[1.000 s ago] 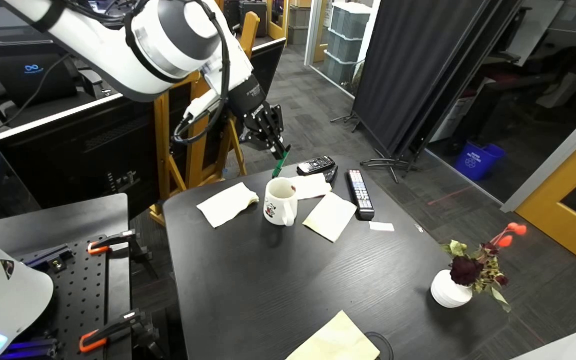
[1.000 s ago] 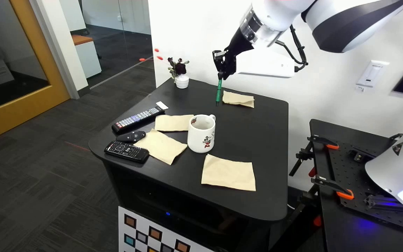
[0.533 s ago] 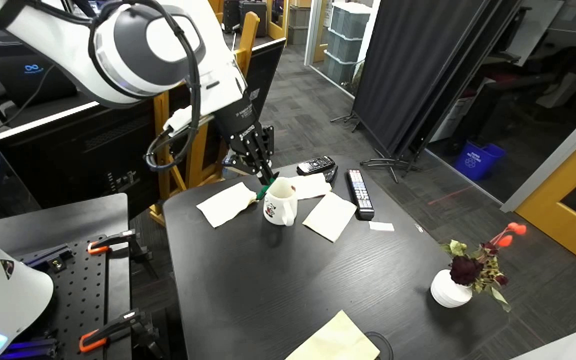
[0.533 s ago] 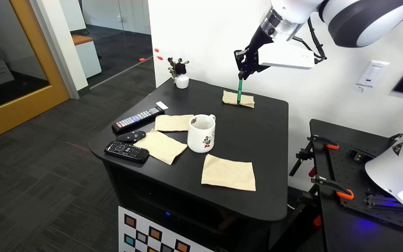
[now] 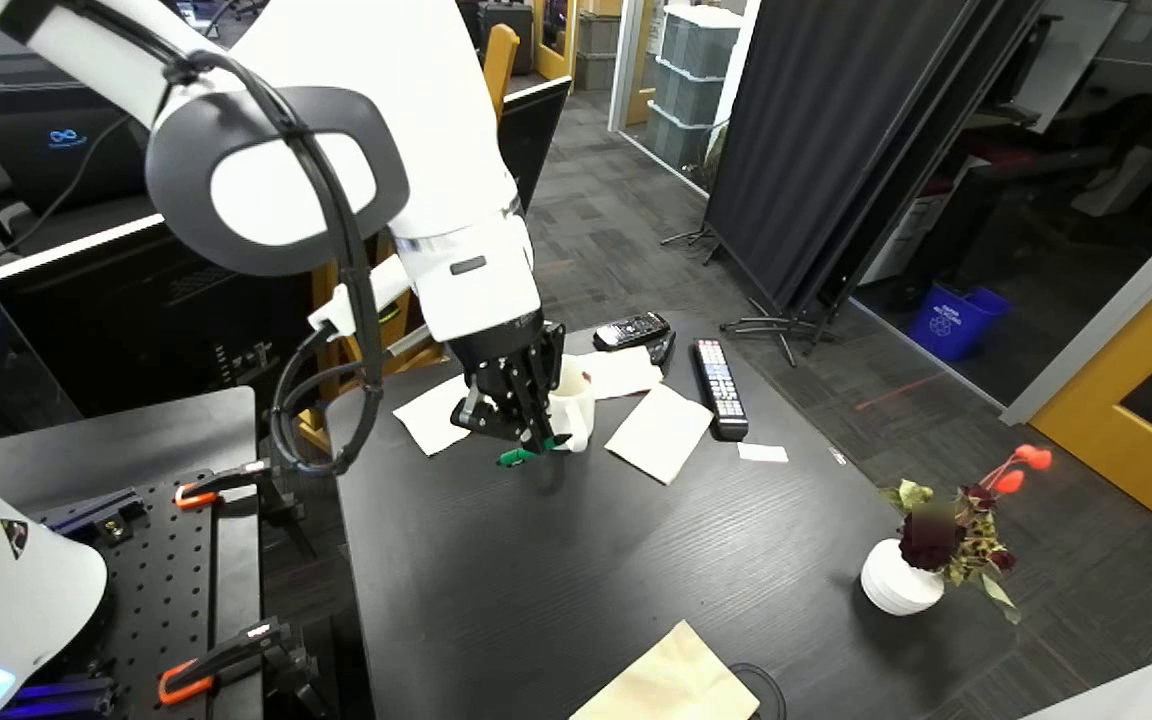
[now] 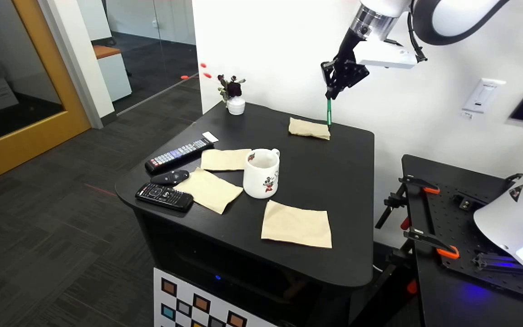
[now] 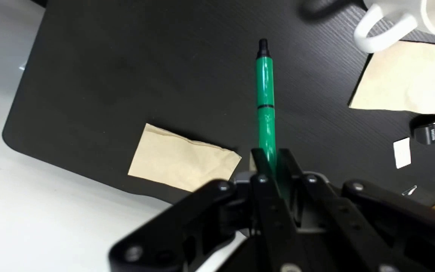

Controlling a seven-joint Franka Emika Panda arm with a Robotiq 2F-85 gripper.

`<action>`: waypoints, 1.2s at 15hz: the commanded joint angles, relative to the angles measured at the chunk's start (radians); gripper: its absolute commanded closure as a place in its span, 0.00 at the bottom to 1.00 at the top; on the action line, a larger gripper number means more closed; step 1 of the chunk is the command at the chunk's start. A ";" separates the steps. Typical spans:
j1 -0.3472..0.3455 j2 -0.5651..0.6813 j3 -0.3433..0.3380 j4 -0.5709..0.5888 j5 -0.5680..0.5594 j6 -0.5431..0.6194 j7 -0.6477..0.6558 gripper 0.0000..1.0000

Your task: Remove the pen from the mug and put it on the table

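The green pen [image 7: 266, 90] with a dark tip sticks out of my gripper [image 7: 272, 155], which is shut on its other end. In one exterior view the pen [image 5: 516, 457] [image 6: 329, 113] points downward from the gripper [image 5: 546, 440] [image 6: 329, 96], in the other mostly sideways, over the black table [image 5: 636, 570] [image 6: 329, 181]. The pen appears above the tabletop; the exact gap is hard to tell. The white mug [image 6: 260, 179] stands upright, apart from the pen. Its handle shows at the wrist view's top right [image 7: 385, 32]. In an exterior view my gripper partly hides the mug [image 5: 573, 405].
Several pale papers lie about, one [image 6: 309, 128] near the pen [image 7: 183, 158] by the wall. Remotes [image 6: 180, 154] [image 6: 164, 196] lie beyond the mug. A white flower pot [image 5: 901, 578] stands near the table's edge. Clamps [image 6: 434, 243] sit by the robot base [image 6: 522, 222].
My gripper has carried the pen past and away from the mug, toward the robot base's side and the wall. It stays shut on the pen. The mug and papers have not moved.
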 commanded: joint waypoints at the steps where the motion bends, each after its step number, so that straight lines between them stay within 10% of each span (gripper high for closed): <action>1: -0.044 0.065 -0.007 0.045 0.159 0.011 -0.253 0.97; 8: -0.071 0.238 -0.006 0.155 0.416 0.005 -0.642 0.97; 18: -0.112 0.475 0.005 0.326 0.518 -0.002 -0.861 0.97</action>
